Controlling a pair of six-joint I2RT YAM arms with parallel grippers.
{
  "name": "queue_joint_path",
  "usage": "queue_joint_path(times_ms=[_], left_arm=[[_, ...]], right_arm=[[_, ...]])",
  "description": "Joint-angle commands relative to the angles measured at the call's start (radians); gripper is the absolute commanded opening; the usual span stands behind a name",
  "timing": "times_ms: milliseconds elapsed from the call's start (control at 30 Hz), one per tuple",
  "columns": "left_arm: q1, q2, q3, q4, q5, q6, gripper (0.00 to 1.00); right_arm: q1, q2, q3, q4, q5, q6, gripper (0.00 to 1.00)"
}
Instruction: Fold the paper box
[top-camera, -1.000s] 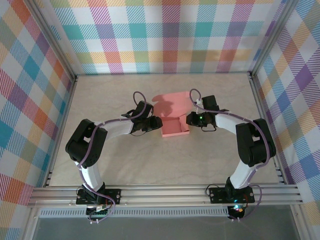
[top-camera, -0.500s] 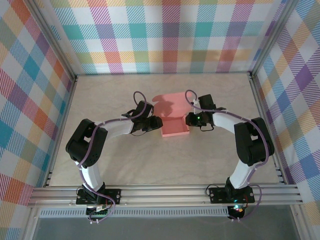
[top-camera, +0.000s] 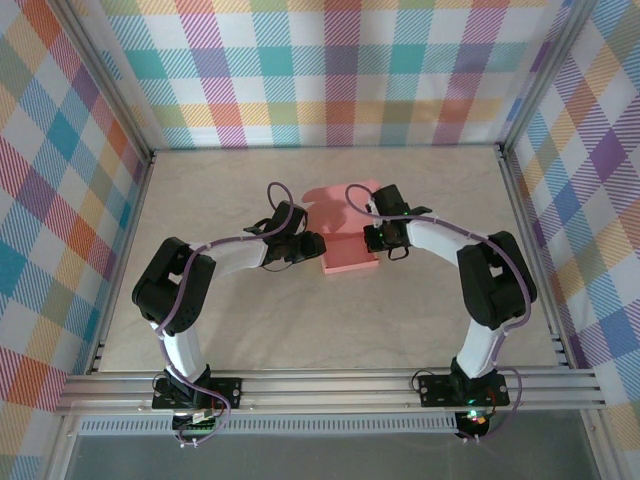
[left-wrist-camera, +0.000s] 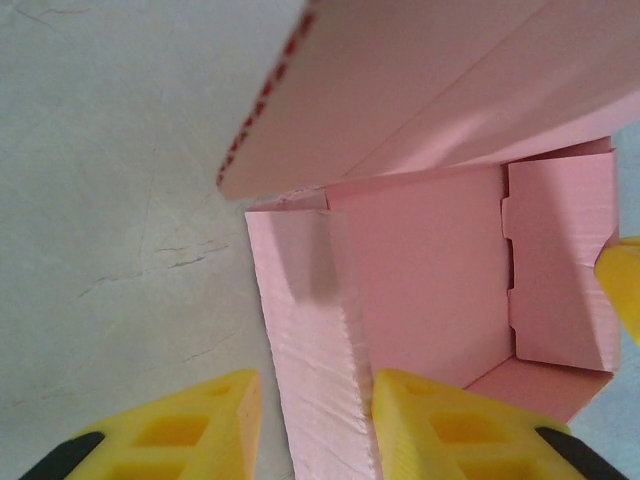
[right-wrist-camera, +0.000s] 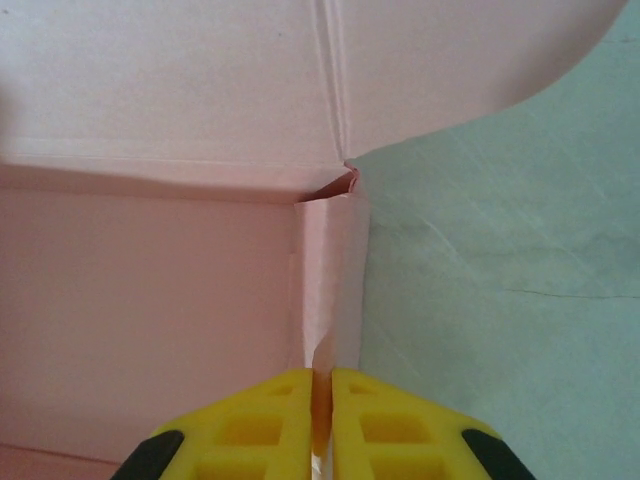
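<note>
The paper box (top-camera: 350, 258) is a salmon-pink shallow tray on the table, its lid flap (top-camera: 335, 203) standing open at the far side. My left gripper (top-camera: 318, 246) is at the box's left wall. In the left wrist view its yellow fingers (left-wrist-camera: 318, 388) straddle that wall (left-wrist-camera: 310, 340): the inner finger touches the card, and a wide stretch of table shows beside the outer one. My right gripper (top-camera: 373, 238) is at the box's right side. Seen from the right wrist, it (right-wrist-camera: 322, 378) is shut on the thin edge of the right wall (right-wrist-camera: 330, 290).
The pale marbled table (top-camera: 240, 320) stretches on all sides of the box. Checked walls and aluminium rails (top-camera: 330, 385) enclose the workspace. Both arms bend inward towards the middle, their bases at the near edge.
My right gripper has moved left onto the box's right wall and closed down on it. The left arm and the box have stayed where they were.
</note>
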Motion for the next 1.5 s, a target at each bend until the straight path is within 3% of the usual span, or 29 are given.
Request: queue_joint_path(times_ms=[0, 500, 833, 967, 1067, 1333, 1467], left_arm=[[-0.017, 0.034, 0.012, -0.043, 0.019, 0.022, 0.35], [-0.017, 0.028, 0.007, -0.047, 0.016, 0.025, 0.35], [-0.017, 0.029, 0.007, -0.048, 0.016, 0.026, 0.35], [-0.017, 0.029, 0.007, -0.049, 0.018, 0.026, 0.35], [-0.017, 0.029, 0.007, -0.049, 0.017, 0.027, 0.35], [-0.017, 0.028, 0.007, -0.053, 0.016, 0.03, 0.35], [-0.017, 0.03, 0.008, -0.05, 0.018, 0.029, 0.35]], right_arm=[[0.029, 0.051, 0.002, -0.086, 0.052, -0.024, 0.14], [0.041, 0.077, 0.027, -0.087, 0.065, -0.023, 0.16], [0.06, 0.094, 0.051, -0.117, 0.119, -0.032, 0.07], [0.074, 0.107, 0.062, -0.125, 0.159, -0.033, 0.17], [0.084, 0.124, 0.075, -0.134, 0.176, -0.034, 0.18], [0.099, 0.149, 0.1, -0.154, 0.214, -0.038, 0.01], [0.112, 0.169, 0.114, -0.177, 0.278, -0.039, 0.0]])
